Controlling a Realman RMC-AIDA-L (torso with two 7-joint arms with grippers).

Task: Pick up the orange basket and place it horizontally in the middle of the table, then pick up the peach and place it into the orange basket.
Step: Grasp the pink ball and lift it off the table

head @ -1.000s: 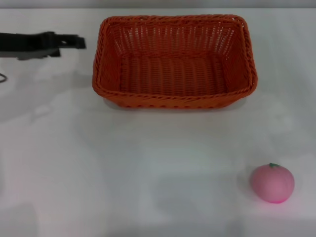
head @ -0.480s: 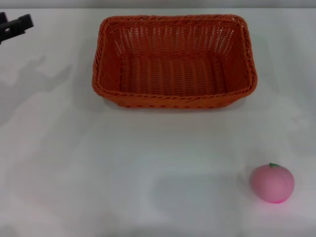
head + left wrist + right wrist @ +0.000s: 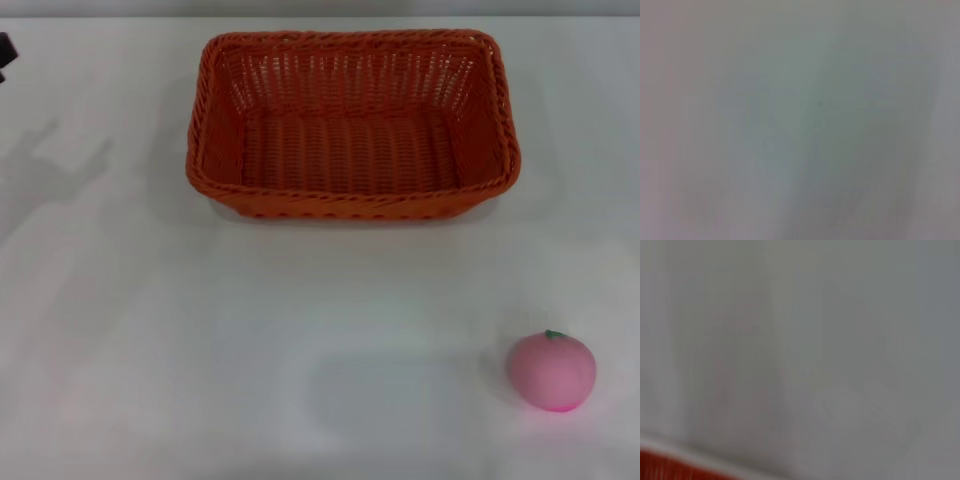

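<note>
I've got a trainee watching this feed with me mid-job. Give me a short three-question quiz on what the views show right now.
1. True or false: the peach lies inside the orange basket.
2. Multiple choice: in the head view, the peach sits on the table at the A) far left, B) near right, C) far right.
3. Fill in: only a sliver of the left tool shows, at the far ____ edge of the head view.

Key: 1 false, it lies on the table, apart from the basket. 2 B. 3 left.
</note>
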